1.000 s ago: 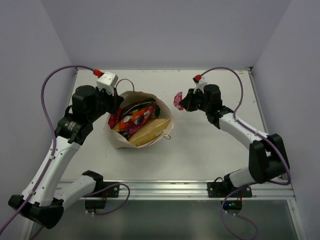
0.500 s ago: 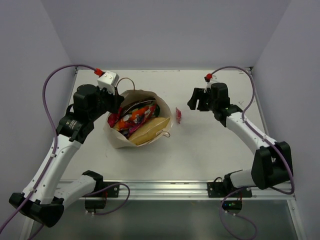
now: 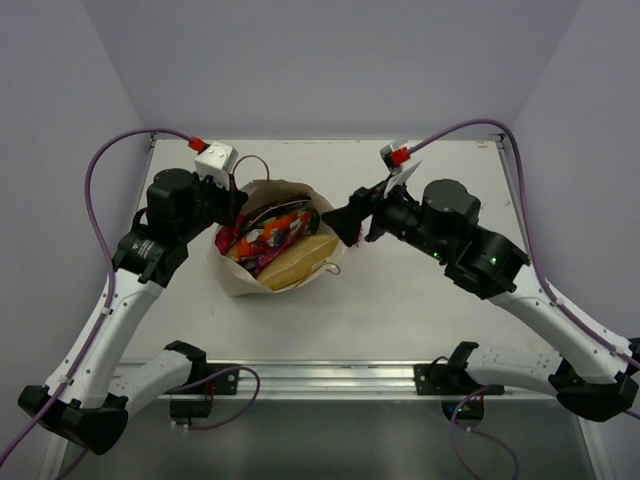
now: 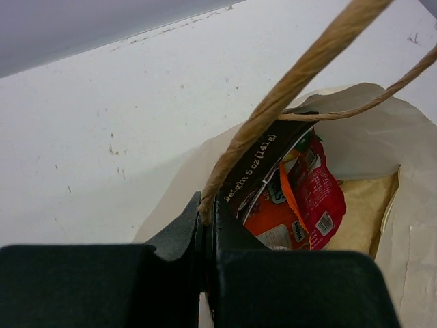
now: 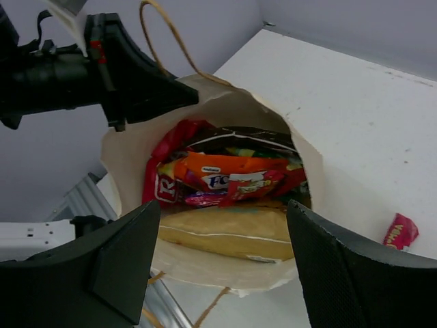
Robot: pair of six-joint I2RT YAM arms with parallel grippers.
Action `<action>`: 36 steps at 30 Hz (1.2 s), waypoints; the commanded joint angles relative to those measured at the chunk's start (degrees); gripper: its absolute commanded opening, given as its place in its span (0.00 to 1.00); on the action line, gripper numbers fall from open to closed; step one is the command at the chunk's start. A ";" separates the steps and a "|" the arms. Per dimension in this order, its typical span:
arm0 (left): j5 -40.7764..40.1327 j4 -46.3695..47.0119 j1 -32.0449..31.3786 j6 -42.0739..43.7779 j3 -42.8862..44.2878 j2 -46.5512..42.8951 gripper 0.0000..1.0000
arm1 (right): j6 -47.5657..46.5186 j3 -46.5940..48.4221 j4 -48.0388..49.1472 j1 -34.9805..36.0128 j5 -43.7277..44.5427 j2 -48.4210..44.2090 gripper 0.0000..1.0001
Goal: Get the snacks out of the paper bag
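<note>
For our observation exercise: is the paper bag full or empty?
Mostly full. Inside the open paper bag lie an orange packet and a tan packet; one red packet lies outside.

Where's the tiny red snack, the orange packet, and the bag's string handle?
tiny red snack [image 5: 401, 231]: right wrist view, middle of its wrapper.
orange packet [image 5: 218, 166]: right wrist view, its printed front.
string handle [image 4: 300, 75]: left wrist view, midway along the thick twisted cord.
</note>
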 commanded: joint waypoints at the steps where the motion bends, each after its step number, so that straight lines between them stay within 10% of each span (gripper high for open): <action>1: -0.33 3.33 -0.65 -0.24 1.75 -0.94 0.00 | 3.15 4.22 -5.98 6.30 5.65 5.18 0.77; 17: -0.94 2.45 -0.65 -0.15 1.57 -1.73 0.00 | 15.47 12.77 -7.58 11.67 19.46 26.90 0.67; 36: -1.38 1.83 -0.65 0.29 1.57 -1.82 0.00 | 15.47 10.03 -4.93 10.79 23.41 29.01 0.00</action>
